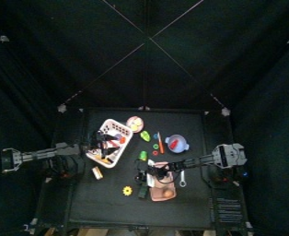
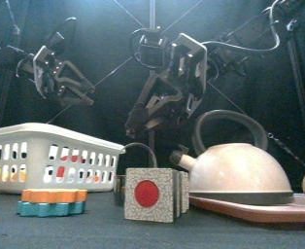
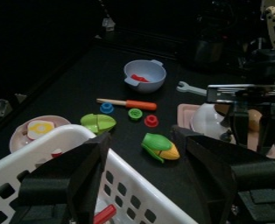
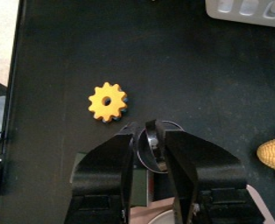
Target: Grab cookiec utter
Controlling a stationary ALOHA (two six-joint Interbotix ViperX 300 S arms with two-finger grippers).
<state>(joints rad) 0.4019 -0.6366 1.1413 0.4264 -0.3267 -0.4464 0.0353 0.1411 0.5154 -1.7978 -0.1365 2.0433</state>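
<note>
The right pincer (image 4: 151, 140), closed on a thin wire cookie cutter (image 4: 151, 131), hangs beside a yellow gear-shaped piece (image 4: 106, 101); the left pincer (image 3: 146, 144) hangs open.

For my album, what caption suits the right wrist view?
Right claw hangs above a yellow gear on the black table.

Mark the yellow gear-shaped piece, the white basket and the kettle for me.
yellow gear (image 4: 106, 101), right wrist view, on its centre.
white basket (image 2: 51, 156), front view, on its slotted front wall.
kettle (image 2: 240, 168), front view, on its rounded body.
</note>
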